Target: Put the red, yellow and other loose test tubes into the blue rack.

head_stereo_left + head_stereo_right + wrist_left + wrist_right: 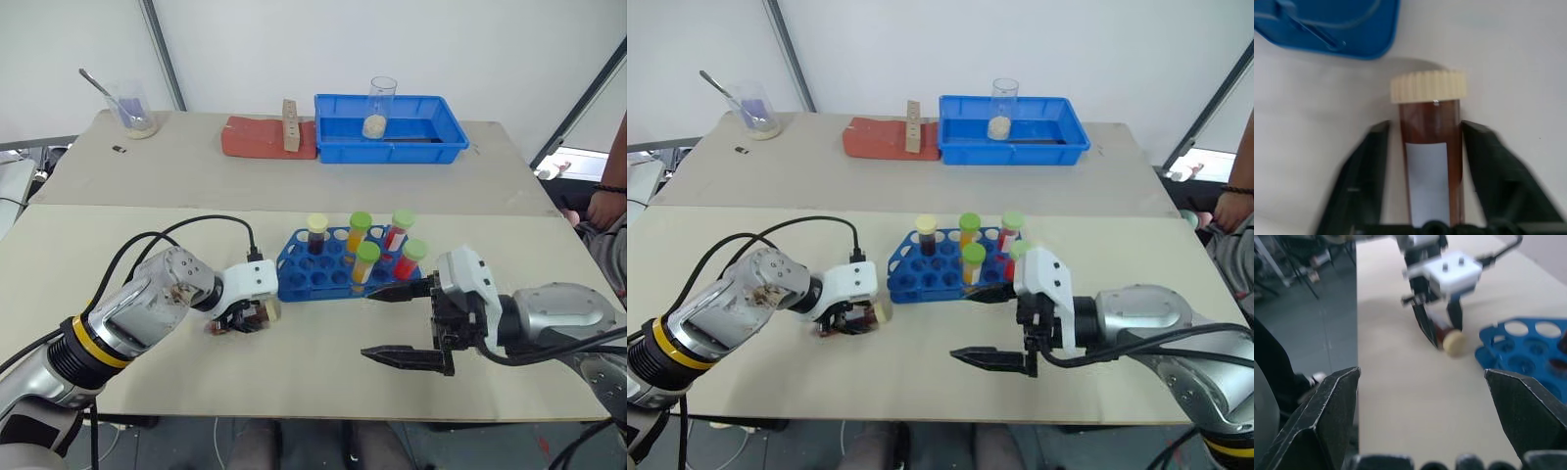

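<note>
The left gripper (1422, 161) is closing on the brown tube (1431, 161), its two black fingers (1369, 171) on either side of the body below the pale-yellow cap (1428, 86). The tube lies on its side on the table (294, 362), cap toward the rack, so the hold will fall across the barrel and leave the cap end clear — a sensible place to take it, I judge, since the tube has to be stood up and lowered base-first into a hole. It does not look lifted yet; the fingers sit low against the tabletop, just beside the near-left corner of the blue rack (304, 279).

The right gripper (402, 323) stands wide open and holds nothing. It hovers off the rack's right end, turned to point leftward across the table — likely kept out of the way while the left arm works, and near enough to steady the rack if needed.

The rack already carries five upright tubes: one dark with a pale cap (316, 235), two yellow-orange (359, 233) and two red (399, 230), all four with green caps. Its left-hand and near holes are empty, which suits a tube coming from that side.

Well back on the table are a blue tray (392, 142) with a beaker (380, 106) standing in it, and a red pad (260, 137).
</note>
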